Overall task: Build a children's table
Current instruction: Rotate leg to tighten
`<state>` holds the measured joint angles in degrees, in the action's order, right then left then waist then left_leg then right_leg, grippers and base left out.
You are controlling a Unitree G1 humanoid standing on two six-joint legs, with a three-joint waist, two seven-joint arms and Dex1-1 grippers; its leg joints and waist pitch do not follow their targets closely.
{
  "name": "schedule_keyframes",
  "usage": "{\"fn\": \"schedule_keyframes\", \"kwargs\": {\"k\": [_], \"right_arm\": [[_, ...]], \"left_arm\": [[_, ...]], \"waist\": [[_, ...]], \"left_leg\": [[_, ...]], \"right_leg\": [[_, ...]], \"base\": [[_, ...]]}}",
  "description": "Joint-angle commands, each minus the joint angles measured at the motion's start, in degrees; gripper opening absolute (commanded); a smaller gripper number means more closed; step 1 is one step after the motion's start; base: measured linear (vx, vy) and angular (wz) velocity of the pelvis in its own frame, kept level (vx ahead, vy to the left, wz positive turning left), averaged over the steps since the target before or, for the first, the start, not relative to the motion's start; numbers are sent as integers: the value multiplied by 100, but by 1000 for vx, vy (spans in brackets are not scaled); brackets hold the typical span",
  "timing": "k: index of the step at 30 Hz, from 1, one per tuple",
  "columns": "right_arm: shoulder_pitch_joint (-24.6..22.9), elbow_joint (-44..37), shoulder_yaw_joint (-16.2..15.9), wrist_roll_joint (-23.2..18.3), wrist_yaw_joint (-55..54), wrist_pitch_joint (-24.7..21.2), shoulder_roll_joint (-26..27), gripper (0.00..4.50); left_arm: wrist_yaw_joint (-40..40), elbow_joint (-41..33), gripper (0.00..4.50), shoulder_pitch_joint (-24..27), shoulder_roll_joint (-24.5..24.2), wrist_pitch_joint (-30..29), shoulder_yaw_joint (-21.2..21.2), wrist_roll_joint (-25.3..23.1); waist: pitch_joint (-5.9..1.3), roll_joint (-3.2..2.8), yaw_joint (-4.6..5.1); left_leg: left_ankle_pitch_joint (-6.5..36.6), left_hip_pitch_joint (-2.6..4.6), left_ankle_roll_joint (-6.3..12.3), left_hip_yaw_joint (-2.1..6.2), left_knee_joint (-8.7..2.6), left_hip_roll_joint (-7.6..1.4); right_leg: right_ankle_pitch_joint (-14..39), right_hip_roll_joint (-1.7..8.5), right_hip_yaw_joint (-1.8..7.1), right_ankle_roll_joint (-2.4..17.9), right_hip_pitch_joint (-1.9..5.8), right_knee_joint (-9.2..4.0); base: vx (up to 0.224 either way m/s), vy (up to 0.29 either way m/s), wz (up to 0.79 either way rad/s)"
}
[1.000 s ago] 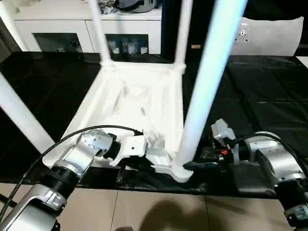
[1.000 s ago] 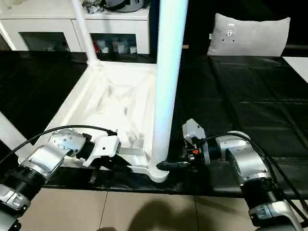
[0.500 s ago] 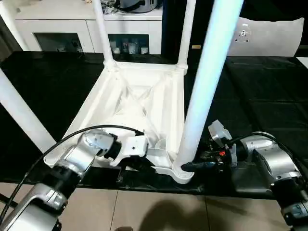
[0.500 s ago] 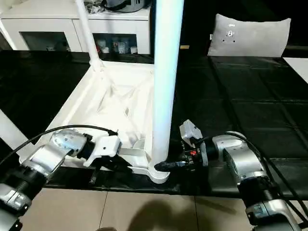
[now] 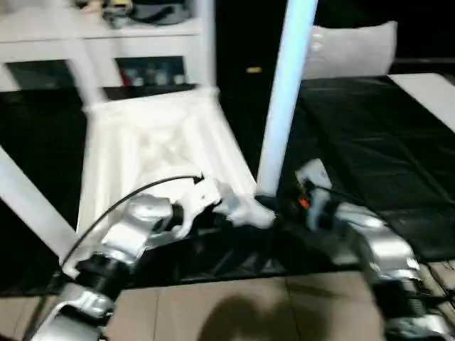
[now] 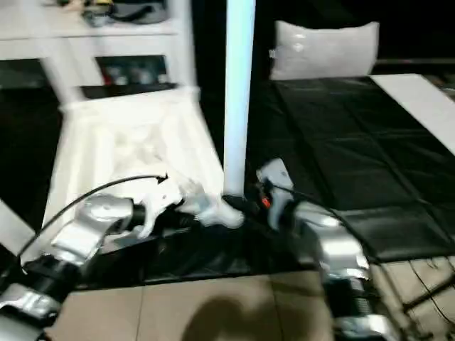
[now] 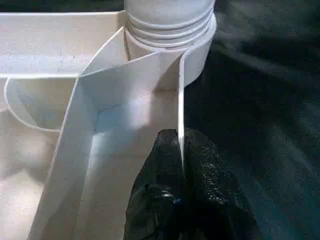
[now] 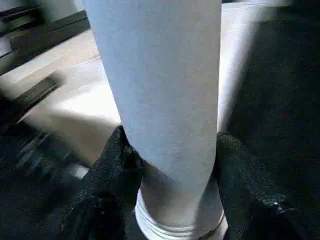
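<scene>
1. Far left: one white leg point(image 5: 28, 202) slanting up out of the upturned table top point(image 5: 135, 153), its upper end cut off by the picture edge; socket end hidden behind the left forearm.
2. Table top lying upside down on the black-covered worktop point(image 5: 370, 163), ribbed underside up; ribs smeared by blur, hard to trace in the head views.
3. Left hand point(image 7: 181, 150) pinched together on the thin upright rim wall of the table top, one black finger point(image 7: 162, 165) inside the wall, the other outside; fingertips close to the near corner socket point(image 7: 172, 45). Hand mostly hidden behind its white wrist housing in the head views.
4. Behind, two further legs point(image 5: 205, 42) standing in the far corners, both blurred and cut off at the top.
5. White cabinet point(image 5: 135, 53) with glass doors at the back; contents too blurred to name.
6. Near leg point(image 5: 284, 92) upright in the near corner socket, top cut off.
7. Right hand point(image 8: 170, 165) clamped round the base of that leg, one black finger point(image 8: 112, 165) touching each side just above the ringed end; seen from the head, fingertips lost in the dark beside the socket.
8. Grey cushion point(image 5: 355, 46) at the back right, edges blurred.
</scene>
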<state>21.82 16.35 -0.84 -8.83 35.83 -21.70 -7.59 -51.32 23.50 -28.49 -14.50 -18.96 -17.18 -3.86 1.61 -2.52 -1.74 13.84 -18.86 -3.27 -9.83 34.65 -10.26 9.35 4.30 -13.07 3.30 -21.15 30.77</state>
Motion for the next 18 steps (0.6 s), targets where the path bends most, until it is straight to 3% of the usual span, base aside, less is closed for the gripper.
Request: {"fn": "schedule_keyframes", "kwargs": {"k": [1, 2, 4, 6, 9, 10, 11, 14, 16, 18], "right_arm": [[167, 292, -380, 149, -509, 3, 412, 195], [171, 318, -429, 216, -546, 94, 448, 250], [183, 314, -375, 198, -667, 152, 633, 264], [181, 285, -344, 145, -674, 133, 670, 270], [120, 143, -312, 66, -491, 167, 553, 309], [61, 55, -333, 50, -215, 286, 358, 313], [45, 32, -333, 33, -131, 315, 303, 325], [-69, -81, -297, -133, 646, 531, -230, 351], [-105, -109, -294, -192, 1063, 592, -520, 370], [-127, -134, -276, -292, 1520, 573, -848, 382]], "left_arm": [[322, -198, 0, -162, 531, -64, -306, 58], [431, -175, 0, -181, 589, -83, -307, 16], [643, -180, 0, -178, 766, -114, -275, -27], [647, -206, 0, -165, 788, -128, -277, -41], [562, -247, 0, -137, 674, -83, -316, -115], [456, -269, 0, -116, 560, -67, -319, -115], [427, -278, 0, -109, 530, -68, -319, -114], [183, -283, 0, -59, 277, 93, -326, -135], [-14, -253, 0, -31, 133, 280, -362, -144], [-342, -245, 0, 21, -51, 642, -435, -127]], "waist": [[-249, 19, 21], [-260, 22, 42], [-268, 45, 27], [-296, 46, -3], [-309, 49, -32], [-311, 53, -61], [-340, 63, -94], [-381, 45, -172], [-372, 54, -217], [-362, 62, -271]], "left_leg": [[1280, -19, 191, 275, -409, -451], [1270, -10, 200, 256, -402, -432], [1024, -33, 253, 234, -403, -381], [648, -82, 362, 248, -415, -407], [428, -76, 434, 242, -405, -433], [387, -71, 470, 222, -391, -411], [218, -119, 546, 217, -381, -388], [-246, -145, 777, 231, -337, -426], [-312, -149, 883, 213, -315, -422], [-198, -160, 902, 190, -307, -386]], "right_leg": [[2790, 649, 370, -625, 303, -629], [2715, 688, 404, -573, 296, -624], [2513, 711, 452, -448, 297, -591], [2043, 720, 521, -239, 323, -475], [1677, 724, 580, -34, 304, -383], [1628, 720, 609, 20, 289, -362], [1462, 724, 622, 46, 347, -306], [829, 708, 640, 165, 325, -174], [644, 703, 654, 243, 298, -147], [829, 693, 646, 195, 308, -165]], "base": [[0, 0, 0], [0, 0, 0], [0, 0, 0], [0, 0, 0], [0, 0, 0], [0, 0, 0], [0, 0, 0], [0, 0, 0], [0, 0, 0], [0, 0, 0]]}}
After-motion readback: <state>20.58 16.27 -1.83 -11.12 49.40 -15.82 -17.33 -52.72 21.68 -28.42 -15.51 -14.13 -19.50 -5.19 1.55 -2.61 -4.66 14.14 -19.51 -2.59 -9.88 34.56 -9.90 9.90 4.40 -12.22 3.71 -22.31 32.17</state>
